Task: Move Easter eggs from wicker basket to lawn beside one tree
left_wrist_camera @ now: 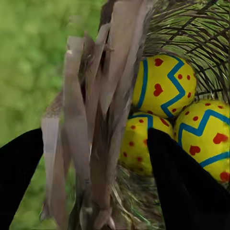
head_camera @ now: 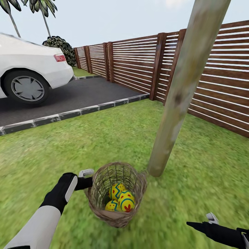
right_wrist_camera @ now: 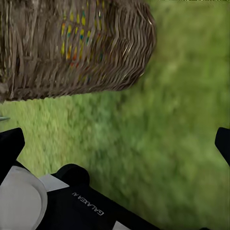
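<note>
The wicker basket [head_camera: 116, 193] stands on the lawn [head_camera: 69, 148] just left of the foot of the tree [head_camera: 181, 93], a pale leaning trunk. All three Easter eggs [head_camera: 121, 200] lie inside it, yellow with blue zigzags and red hearts [left_wrist_camera: 165, 86]. My left gripper [head_camera: 88, 178] is at the basket's left side, shut on the braided rim [left_wrist_camera: 96, 120], with one finger outside and the other finger [left_wrist_camera: 182, 191] inside beside the eggs. My right gripper [head_camera: 200, 222] hovers open low over the grass to the basket's right, with the basket's woven wall [right_wrist_camera: 72, 48] ahead of it.
A white car [head_camera: 31, 69] is parked on the dark driveway [head_camera: 79, 97], which is edged with grey stones [head_camera: 69, 114]. A brown slatted fence [head_camera: 138, 62] runs along the back and right, close behind the tree. Grass stretches left and right of the basket.
</note>
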Available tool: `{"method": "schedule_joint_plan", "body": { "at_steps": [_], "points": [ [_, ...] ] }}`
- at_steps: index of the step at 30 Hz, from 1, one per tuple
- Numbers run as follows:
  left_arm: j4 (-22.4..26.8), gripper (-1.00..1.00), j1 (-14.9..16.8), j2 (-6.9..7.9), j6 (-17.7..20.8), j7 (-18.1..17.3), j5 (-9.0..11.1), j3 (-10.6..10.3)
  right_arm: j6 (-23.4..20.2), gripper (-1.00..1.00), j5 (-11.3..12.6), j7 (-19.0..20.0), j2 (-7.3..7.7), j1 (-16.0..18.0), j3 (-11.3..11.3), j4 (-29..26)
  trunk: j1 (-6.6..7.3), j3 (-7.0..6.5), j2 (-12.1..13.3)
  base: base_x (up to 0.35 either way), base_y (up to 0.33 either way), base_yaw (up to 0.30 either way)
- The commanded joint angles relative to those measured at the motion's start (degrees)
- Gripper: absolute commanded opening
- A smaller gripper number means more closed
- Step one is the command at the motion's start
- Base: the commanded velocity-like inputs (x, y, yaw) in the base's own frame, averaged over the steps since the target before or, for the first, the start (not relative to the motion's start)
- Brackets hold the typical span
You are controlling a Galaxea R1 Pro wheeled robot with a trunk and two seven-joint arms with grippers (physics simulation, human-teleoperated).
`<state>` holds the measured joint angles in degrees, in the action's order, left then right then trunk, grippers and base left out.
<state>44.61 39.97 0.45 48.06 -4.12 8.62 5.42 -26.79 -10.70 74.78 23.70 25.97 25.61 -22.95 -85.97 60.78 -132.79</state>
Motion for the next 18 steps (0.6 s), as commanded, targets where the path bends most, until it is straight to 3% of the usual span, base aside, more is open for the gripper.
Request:
{"method": "schedule_joint_plan", "body": {
  "at_steps": [1, 13, 18],
  "points": [
    [0.0, 1.00, 0.0, 0.02, 0.3, -0.1, 0.2, 0.1, -0.5, 1.00, -0.5, 0.4, -0.05, 0.1, 0.5, -0.1, 0.01, 0.05, 0.0, 0.000, 0.000, 0.000],
    [0.2, 1.00, 0.0, 0.08, 0.4, -0.1, 0.2, 0.3, -0.5, 1.00, -0.2, 0.7, -0.03, 0.1, 0.6, -0.1, 0.01, 0.05, 0.0, 0.000, 0.000, 0.000],
    [0.3, 1.00, 0.0, 0.10, 0.4, -0.1, 0.1, 0.2, -0.5, 1.00, -0.7, 0.3, -0.30, 0.1, 0.5, -0.1, 1.11, -0.85, 2.0, 0.000, 0.000, 0.000]
  ]
}}
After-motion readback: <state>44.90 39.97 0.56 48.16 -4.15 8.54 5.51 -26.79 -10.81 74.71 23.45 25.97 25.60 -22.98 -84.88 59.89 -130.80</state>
